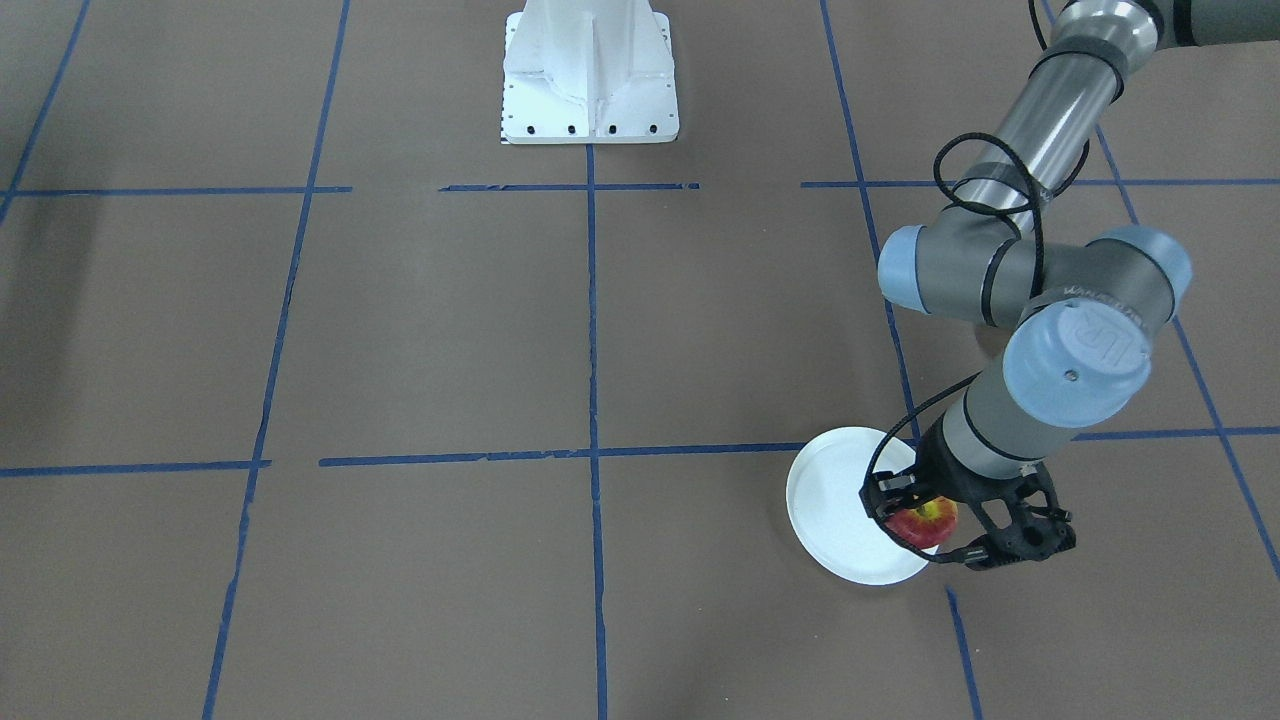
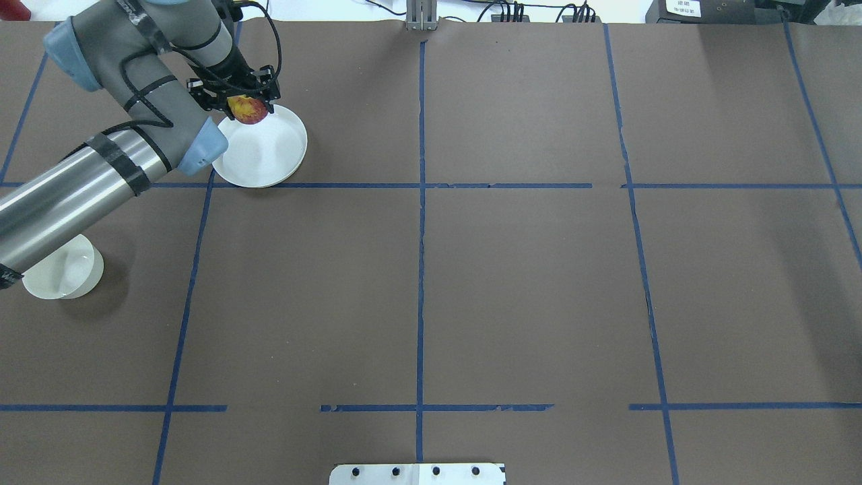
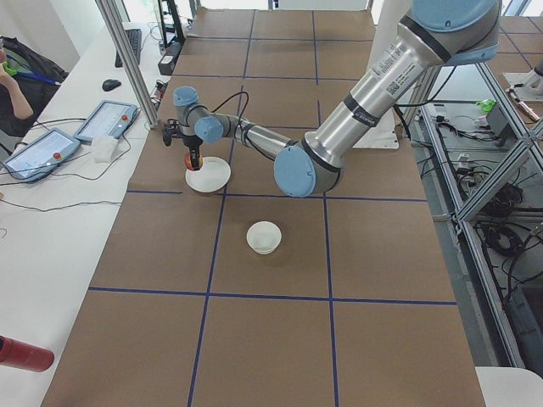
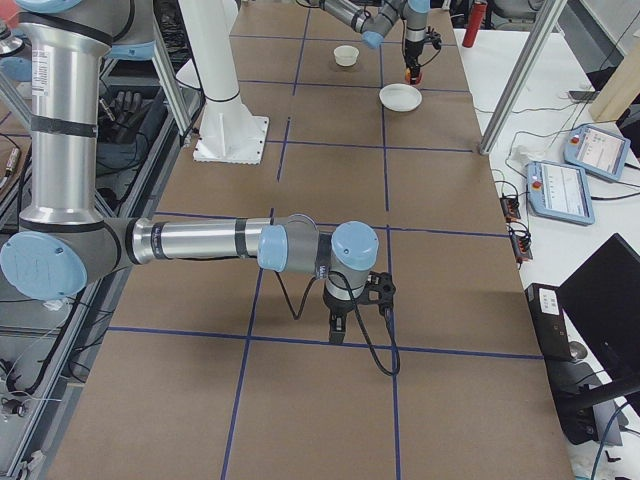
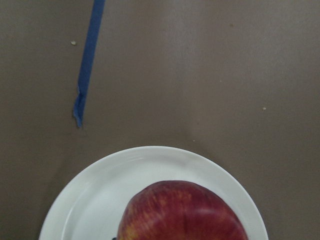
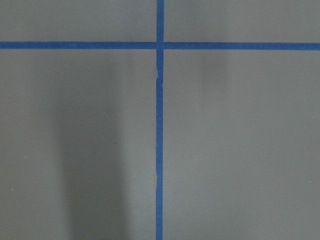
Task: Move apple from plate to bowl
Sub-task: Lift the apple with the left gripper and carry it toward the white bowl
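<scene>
My left gripper (image 2: 248, 106) is shut on the small red and yellow apple (image 2: 248, 110) and holds it a little above the far-left rim of the flat white plate (image 2: 269, 151). In the front-facing view the apple (image 1: 922, 520) sits between the black fingers over the plate (image 1: 835, 505). The left wrist view shows the apple (image 5: 182, 212) large over the plate (image 5: 95, 200). The small cream bowl (image 2: 64, 275) stands nearer the robot, partly under the left arm; it also shows in the left side view (image 3: 264, 237). My right gripper (image 4: 352, 318) shows only in the right side view; it is open and empty.
The brown table is marked with blue tape lines (image 2: 421, 202). The white robot base (image 1: 590, 75) stands at the table's robot-side edge. Tablets (image 3: 106, 119) and cables lie on the white bench beyond the plate. A vertical metal post (image 3: 127, 59) stands at the middle of the table's far edge.
</scene>
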